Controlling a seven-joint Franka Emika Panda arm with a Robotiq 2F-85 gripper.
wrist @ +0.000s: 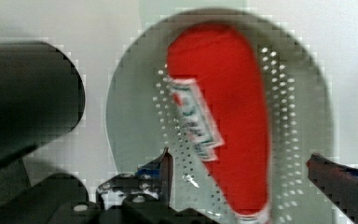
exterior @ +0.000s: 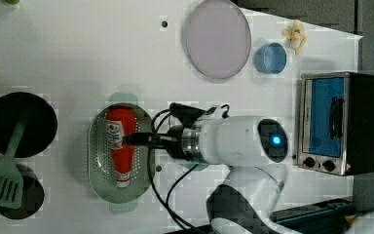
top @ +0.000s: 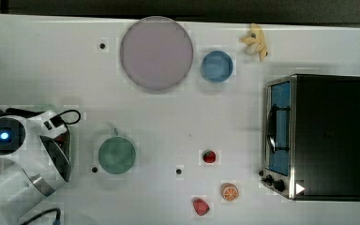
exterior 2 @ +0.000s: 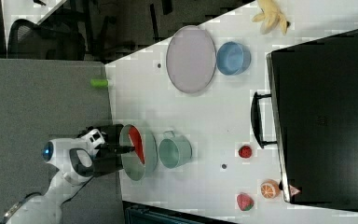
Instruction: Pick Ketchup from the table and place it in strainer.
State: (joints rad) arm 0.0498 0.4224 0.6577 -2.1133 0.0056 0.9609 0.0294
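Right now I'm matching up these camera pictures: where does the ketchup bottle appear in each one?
Top view: I cannot find it; the arm covers that spot.
Left view: ketchup bottle lies in the strainer, left of centre.
Right view: a red sliver inside the strainer.
Wrist view: centre.
Shared landmark: the strainer.

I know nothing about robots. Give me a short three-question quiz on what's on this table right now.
1. True or false: the ketchup lies inside the strainer.
2. The gripper is: A) shut on the ketchup, B) open above it, C) shut on the cup.
3. Fill in: in the top view, the blue bowl sits just right of the round ____.

Key: 1 true; 2 B; 3 plate.
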